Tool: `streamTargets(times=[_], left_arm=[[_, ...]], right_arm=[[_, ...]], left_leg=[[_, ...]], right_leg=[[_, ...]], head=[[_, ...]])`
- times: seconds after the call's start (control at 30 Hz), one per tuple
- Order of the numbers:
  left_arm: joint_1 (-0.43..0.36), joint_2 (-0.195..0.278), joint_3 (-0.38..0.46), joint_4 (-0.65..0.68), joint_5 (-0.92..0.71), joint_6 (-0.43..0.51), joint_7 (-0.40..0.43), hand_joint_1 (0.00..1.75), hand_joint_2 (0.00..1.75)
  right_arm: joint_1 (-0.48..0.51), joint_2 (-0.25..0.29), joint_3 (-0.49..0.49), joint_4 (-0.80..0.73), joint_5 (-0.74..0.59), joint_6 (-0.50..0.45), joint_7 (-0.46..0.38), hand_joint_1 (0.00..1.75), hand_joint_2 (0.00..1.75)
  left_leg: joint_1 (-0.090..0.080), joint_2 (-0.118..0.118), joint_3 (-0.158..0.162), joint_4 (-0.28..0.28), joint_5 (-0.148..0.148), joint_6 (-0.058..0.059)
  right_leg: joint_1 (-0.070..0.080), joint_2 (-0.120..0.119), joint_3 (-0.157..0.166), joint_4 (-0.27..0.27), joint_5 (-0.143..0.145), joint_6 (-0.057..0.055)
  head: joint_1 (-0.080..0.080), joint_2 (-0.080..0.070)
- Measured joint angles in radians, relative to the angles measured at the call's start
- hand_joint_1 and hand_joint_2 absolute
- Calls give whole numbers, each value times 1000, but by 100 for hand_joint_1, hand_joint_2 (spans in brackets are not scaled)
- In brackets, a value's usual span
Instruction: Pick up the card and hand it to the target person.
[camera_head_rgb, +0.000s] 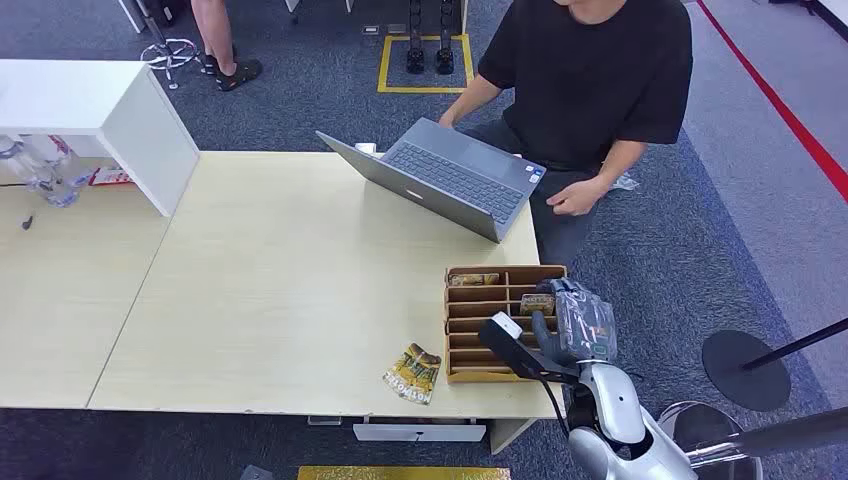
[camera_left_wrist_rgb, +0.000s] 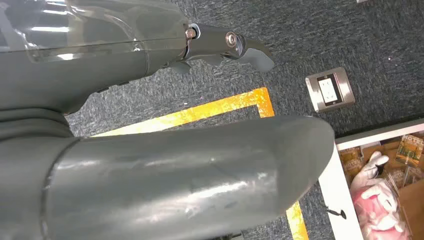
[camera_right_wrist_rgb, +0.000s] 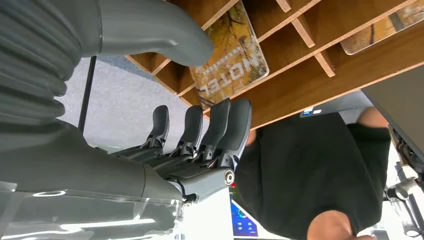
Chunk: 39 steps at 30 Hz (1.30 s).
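The right hand (camera_right_wrist_rgb: 200, 130) is open around a yellow-brown card (camera_right_wrist_rgb: 232, 52) printed "HOTEL" in the wooden slotted box (camera_head_rgb: 500, 320). More than three cards show; some lie fanned out on the desk (camera_head_rgb: 280, 290). The left hand (camera_left_wrist_rgb: 225, 47) hangs open.

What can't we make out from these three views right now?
- Right hand grip: in the right wrist view the thumb and fingers lie either side of a card; contact cannot be told.
- Person: head cut off by the top edge of the head view.
- Loose cards on the table: they overlap, so how many cannot be told.
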Motion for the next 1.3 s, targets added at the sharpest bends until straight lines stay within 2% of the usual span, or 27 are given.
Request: streamTargets(times=[1.03,1.2,1.3], left_arm=[[-1,0,0,0,-2,0,0,0,0],[-2,0,0,0,-2,0,0,0,0],[-2,0,0,0,-2,0,1,0,0]], right_arm=[[-2,-3,-1,26,-1,-3,0,93,175],[-2,-3,-1,26,0,-2,0,101,175],[-2,-3,-1,26,1,-2,0,113,175]], left_leg=[[0,0,0,0,0,0],[0,0,0,0,0,0],[0,0,0,0,0,0]], right_leg=[[0,0,0,0,0,0],[0,0,0,0,0,0],[0,0,0,0,0,0]], head=[[0,0],[0,0],[0,0]])
